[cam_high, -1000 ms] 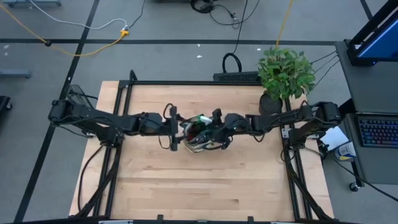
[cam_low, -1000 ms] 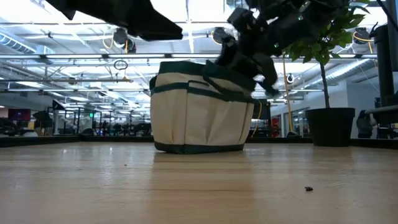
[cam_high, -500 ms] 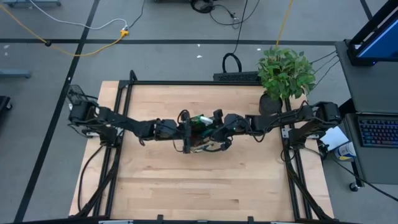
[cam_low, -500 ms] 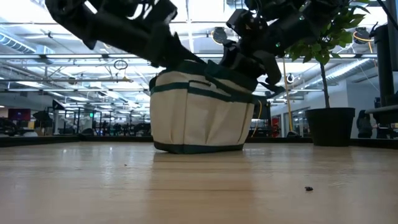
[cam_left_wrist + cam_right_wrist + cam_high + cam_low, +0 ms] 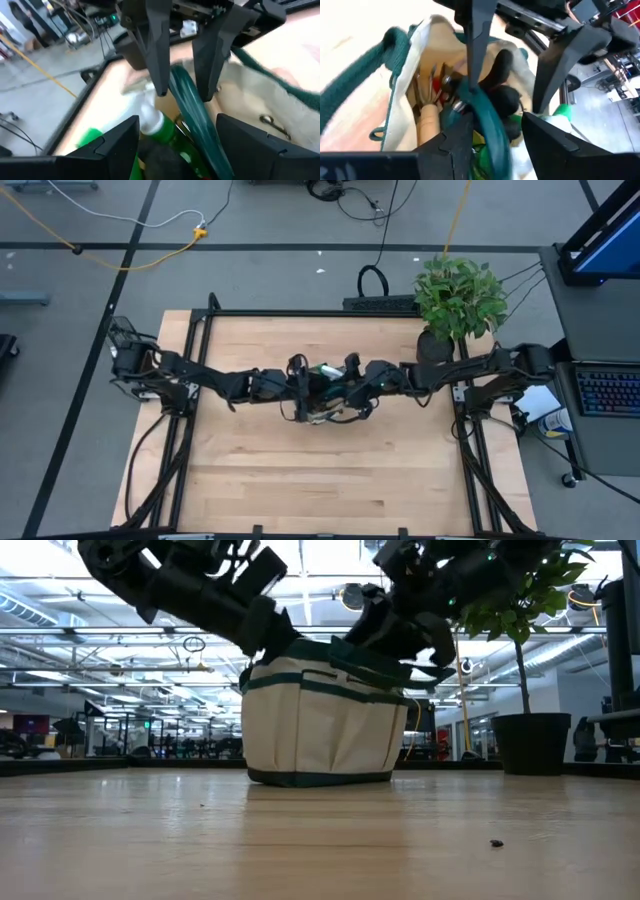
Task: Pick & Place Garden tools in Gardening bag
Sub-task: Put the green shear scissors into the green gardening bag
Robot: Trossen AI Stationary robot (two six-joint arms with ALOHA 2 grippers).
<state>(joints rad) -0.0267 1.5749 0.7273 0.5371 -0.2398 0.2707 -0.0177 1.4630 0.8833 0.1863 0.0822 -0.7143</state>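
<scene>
The gardening bag [image 5: 322, 720] stands upright near the middle of the tabletop [image 5: 330, 470], and both arms meet over its mouth. The left tool [image 5: 186, 90] hangs just above the opening with its 2 fingers spread apart; a dark green loop handle [image 5: 192, 120] runs through the gap and the green spray bottle [image 5: 157, 125] stands inside the bag just below. The right tool [image 5: 512, 80] is over the same opening from the opposite side, its fingers also parted, with the same green loop handle [image 5: 487, 122] running between them. In the right wrist view a wooden-handled tool [image 5: 427, 122], a red-black glove [image 5: 495, 85] and metal tines are packed against the tan wall. No tool lies loose on the boards in the high view, so the job looks close to finished, and the step in hand is probably settling the contents or clearing out. To do that well, each arm should rise straight up before swinging away, since a finger hooked under a loop handle would drag or tip the soft bag. The 2 tools sit very near each other, so moving 1 arm at a time would lower the chance of a knock. The potted plant [image 5: 458, 300] stands close beside the right arm and deserves a wide berth on retreat.
</scene>
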